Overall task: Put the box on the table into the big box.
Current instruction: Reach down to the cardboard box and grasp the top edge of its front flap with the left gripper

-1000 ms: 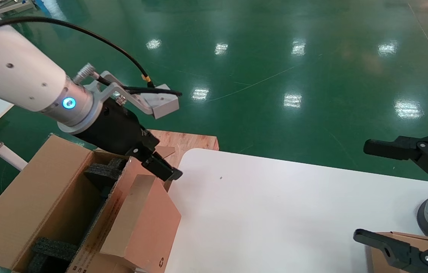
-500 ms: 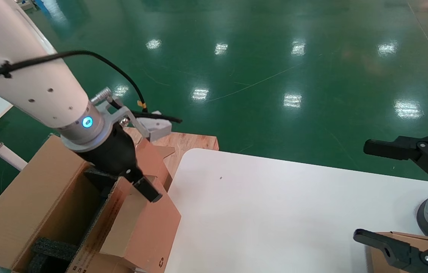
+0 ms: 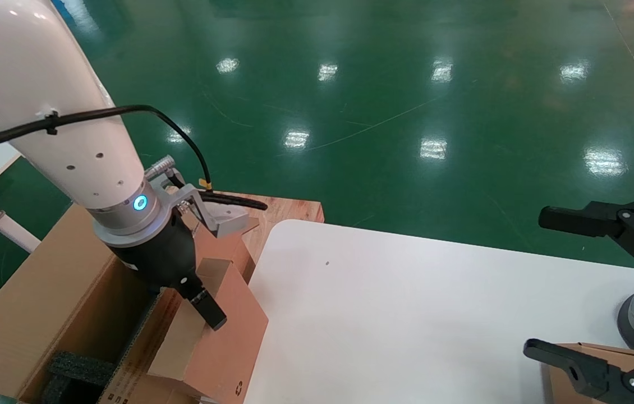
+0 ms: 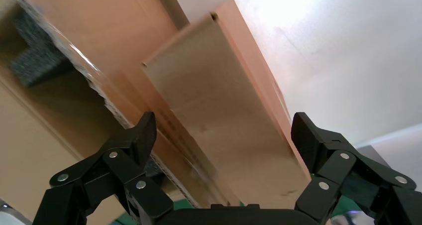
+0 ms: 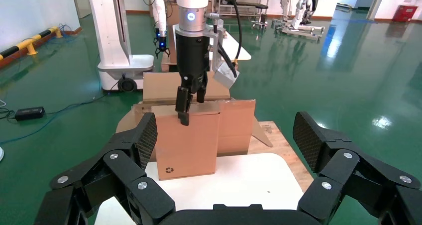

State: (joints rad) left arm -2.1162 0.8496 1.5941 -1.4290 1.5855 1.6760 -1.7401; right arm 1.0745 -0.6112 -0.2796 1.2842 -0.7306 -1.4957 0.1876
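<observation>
I see my left pincer [image 3: 205, 306] spread wide over the box [image 3: 213, 336] – not clamped. The box leans at the bench [image 3: 407, 314] edge against the big box [image 3: 42, 314]. Right pincer [image 3: 592, 292] hovers apart – parked.
</observation>
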